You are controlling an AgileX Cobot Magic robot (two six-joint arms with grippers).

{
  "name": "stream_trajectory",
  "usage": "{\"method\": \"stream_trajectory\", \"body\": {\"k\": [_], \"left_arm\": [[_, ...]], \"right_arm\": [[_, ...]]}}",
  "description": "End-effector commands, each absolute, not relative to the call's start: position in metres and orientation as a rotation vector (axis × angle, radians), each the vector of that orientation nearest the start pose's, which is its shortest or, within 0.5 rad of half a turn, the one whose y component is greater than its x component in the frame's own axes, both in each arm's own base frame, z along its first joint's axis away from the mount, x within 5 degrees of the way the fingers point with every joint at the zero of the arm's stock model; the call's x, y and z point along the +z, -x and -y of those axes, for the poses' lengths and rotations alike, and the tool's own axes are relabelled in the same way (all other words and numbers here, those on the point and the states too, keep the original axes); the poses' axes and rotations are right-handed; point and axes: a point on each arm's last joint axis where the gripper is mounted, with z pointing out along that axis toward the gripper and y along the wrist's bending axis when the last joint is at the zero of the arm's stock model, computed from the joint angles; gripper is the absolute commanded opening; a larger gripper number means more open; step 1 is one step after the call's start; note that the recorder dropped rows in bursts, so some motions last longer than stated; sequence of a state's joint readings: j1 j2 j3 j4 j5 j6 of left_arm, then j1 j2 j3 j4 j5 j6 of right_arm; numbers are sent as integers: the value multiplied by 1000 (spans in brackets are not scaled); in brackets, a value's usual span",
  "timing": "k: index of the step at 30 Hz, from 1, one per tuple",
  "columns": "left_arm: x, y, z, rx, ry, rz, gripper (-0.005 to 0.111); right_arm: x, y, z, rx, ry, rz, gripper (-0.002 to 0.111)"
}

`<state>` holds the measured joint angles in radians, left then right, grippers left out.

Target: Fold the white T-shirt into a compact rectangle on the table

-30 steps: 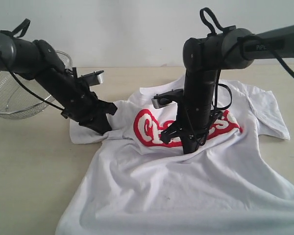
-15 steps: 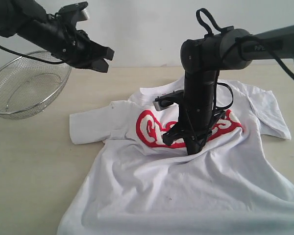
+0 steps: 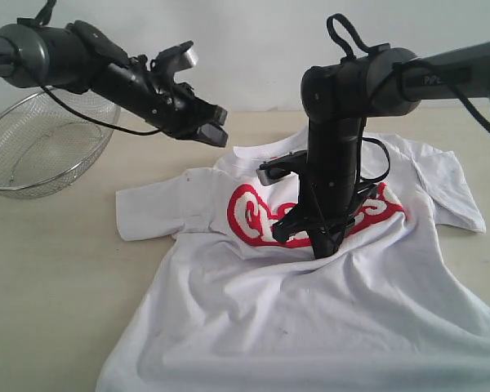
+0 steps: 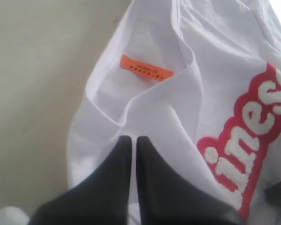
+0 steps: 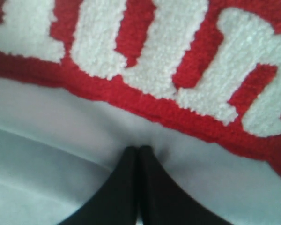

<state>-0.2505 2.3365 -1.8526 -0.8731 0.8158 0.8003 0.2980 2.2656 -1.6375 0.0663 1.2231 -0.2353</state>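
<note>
- First fold not yet begun: the white T-shirt (image 3: 310,318) lies spread on the table (image 3: 49,269).
- Right gripper (image 3: 322,245), jaws pressed together, pins its front (pinch unclear).
- Left gripper (image 3: 214,131), jaws together and empty above the collar (image 4: 145,96), must open to grasp.

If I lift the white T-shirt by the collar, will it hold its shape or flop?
Probably floppy: the white T-shirt lies in soft wrinkles, and creases fan out from where the shut right gripper presses it. Likely light: thin cloth, the collar sagging open. A push would probably bunch it on the table rather than slide it whole.
</note>
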Motion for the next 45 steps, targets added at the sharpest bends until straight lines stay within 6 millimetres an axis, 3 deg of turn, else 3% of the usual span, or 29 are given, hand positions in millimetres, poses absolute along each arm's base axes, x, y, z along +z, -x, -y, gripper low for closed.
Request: {"method": "stream_trajectory", "body": {"k": [1, 11, 19, 29, 36, 42, 45], "left_arm": [[147, -470, 186, -698, -790, -2490, 5], [113, -472, 187, -678, -763, -2562, 5], [101, -487, 182, -532, -710, -2543, 5], [70, -509, 188, -518, -658, -2572, 5], [80, -537, 165, -353, -509, -2488, 5], [87, -550, 153, -373, -395, -2375, 5], [107, -559, 145, -460, -366, -2303, 5]], "right_arm": [[90, -395, -117, -27, 893, -3291, 0], [90, -395, -117, -27, 890, -3292, 0], [90, -395, -118, -3, 878, -3295, 0], [90, -395, -118, 10, 890, -3292, 0], [90, -395, -118, 10, 890, -3292, 0], [91, -395, -118, 3, 901, -3287, 0], [103, -406, -119, -28, 899, -3228, 0]]}}
